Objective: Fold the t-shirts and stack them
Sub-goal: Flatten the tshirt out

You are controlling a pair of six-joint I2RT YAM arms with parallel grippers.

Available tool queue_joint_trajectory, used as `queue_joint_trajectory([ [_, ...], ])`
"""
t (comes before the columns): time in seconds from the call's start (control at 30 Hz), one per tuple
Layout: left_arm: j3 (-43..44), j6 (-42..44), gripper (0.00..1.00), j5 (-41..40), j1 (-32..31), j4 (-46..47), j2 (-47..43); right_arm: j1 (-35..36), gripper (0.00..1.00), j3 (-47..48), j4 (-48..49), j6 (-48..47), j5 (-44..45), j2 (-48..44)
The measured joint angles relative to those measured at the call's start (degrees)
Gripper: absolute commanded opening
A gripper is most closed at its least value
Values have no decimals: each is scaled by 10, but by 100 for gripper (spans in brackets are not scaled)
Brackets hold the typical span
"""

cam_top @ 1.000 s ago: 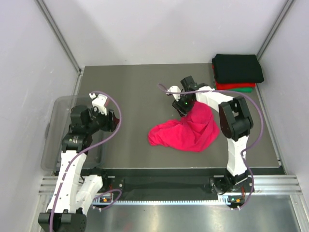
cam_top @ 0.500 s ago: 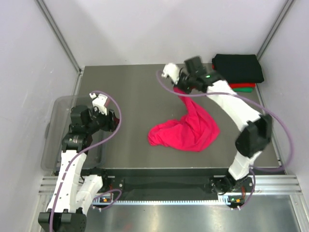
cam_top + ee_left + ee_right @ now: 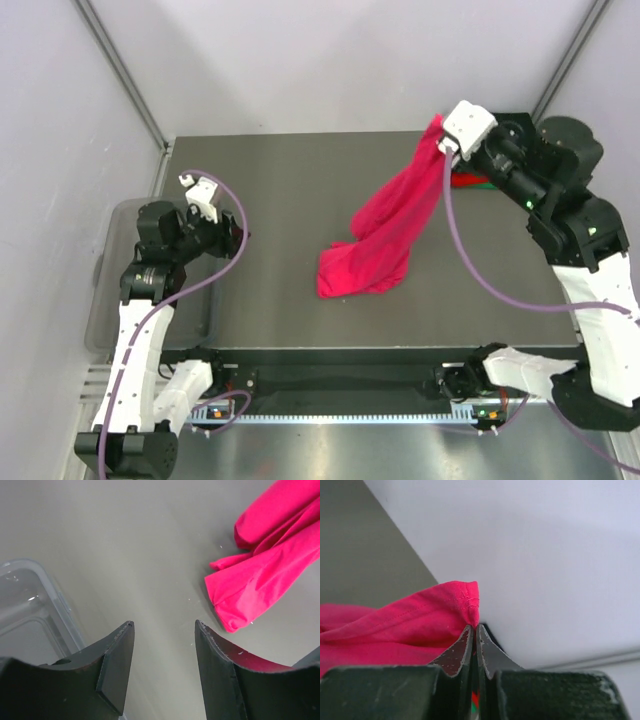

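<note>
Over the far right corner of the table, my right gripper is pinched tight on a stitched hem of the magenta-pink t-shirt, its dark fingers pressed together with only the cloth between them. I see the soft knit hang from that grip as a long, twisted drape slanting down to the left. Its lower end lies crumpled in loose folds on the table near the middle.

My left gripper hovers over the left side with its black, scuffed jaws wide apart and nothing between them, well apart from the shirt. A clear plastic bin with rounded corners sits just beside it at the table's left edge.

Behind my right arm, a sliver of red and green from the folded stack shows; part of the black cloth on top shows too. The tabletop is smooth, matte grey-brown, with pale plain walls on three sides.
</note>
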Motion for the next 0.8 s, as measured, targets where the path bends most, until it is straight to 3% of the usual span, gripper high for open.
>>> queue_joint_trajectory([
  [0.23,0,-1,56,2,0,-8,3,-50,2,-237,10,-41,80,-91],
  [0.3,0,-2,56,2,0,-10,3,-82,23,-302,14,-47,99,-105],
  [0.33,0,-2,56,3,0,-12,3,-99,42,-329,15,-48,110,-111],
  [0.4,0,-2,57,3,0,-13,3,-120,52,-367,15,-44,134,-120],
  [0.53,-2,-2,57,7,0,-16,2,-126,50,-383,8,-14,102,-138],
  [0.8,4,16,57,-28,6,-35,5,-37,45,-394,-16,22,-155,-115],
])
